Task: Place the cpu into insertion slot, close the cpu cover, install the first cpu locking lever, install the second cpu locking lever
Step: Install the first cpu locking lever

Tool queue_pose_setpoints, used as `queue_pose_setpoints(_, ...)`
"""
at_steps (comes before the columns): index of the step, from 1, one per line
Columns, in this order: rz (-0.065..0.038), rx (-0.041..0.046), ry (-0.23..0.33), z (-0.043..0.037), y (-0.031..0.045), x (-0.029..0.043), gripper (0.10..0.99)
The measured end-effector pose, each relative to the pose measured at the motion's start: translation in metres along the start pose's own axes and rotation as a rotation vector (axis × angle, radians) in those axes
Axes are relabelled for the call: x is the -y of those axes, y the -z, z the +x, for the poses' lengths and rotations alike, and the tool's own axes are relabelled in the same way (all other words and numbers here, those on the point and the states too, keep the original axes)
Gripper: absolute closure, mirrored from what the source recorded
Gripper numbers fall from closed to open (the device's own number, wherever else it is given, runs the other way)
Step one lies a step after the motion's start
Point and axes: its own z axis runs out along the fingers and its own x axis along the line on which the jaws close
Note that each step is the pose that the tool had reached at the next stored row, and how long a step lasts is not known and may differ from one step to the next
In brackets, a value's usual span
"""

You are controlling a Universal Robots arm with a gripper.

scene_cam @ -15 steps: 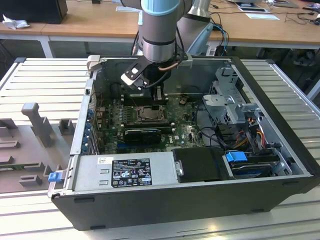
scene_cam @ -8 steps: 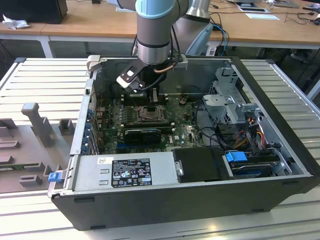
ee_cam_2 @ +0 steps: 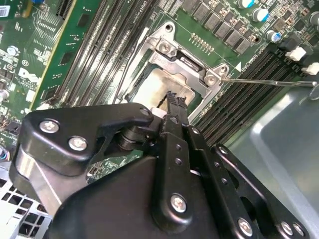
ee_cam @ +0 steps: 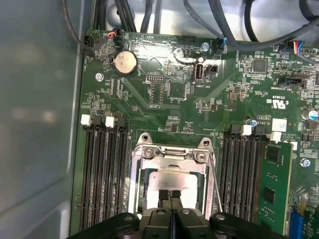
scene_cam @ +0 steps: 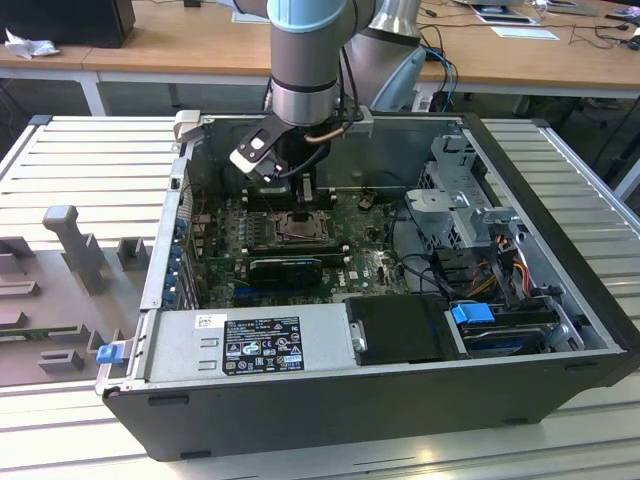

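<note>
While my gripper [ee_cam: 170, 195] hangs over the motherboard [ee_cam: 164, 94] with its fingertips [ee_cam: 164, 194] pressed together, the cpu [ee_cam: 174, 178] lies directly beneath them in the insertion slot [ee_cam: 130, 169], the cpu cover [ee_cam: 169, 155] flat around it.

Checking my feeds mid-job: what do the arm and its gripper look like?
The arm is a silver-grey metal tube with light-blue joint caps; black cables run down beside its wrist, where a small white-and-black box is mounted. The gripper is matte black, built of linked plates fastened with silver screws, ending in two narrow black fingers with ribbed tips.
</note>
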Motion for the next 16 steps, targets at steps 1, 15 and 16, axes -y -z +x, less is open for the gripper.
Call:
queue_pose_setpoints(1,0.0,0.0005,0.0,0.0,0.0038,-0.0001,0.98)
queue_pose_setpoints(15,0.001,0.0213,0.0,0.0003,0.0575,-0.0011,0.98)
queue_pose_setpoints(16,0.002,0.0234,0.001,0.0003,0.0625,-0.0012,0.98)
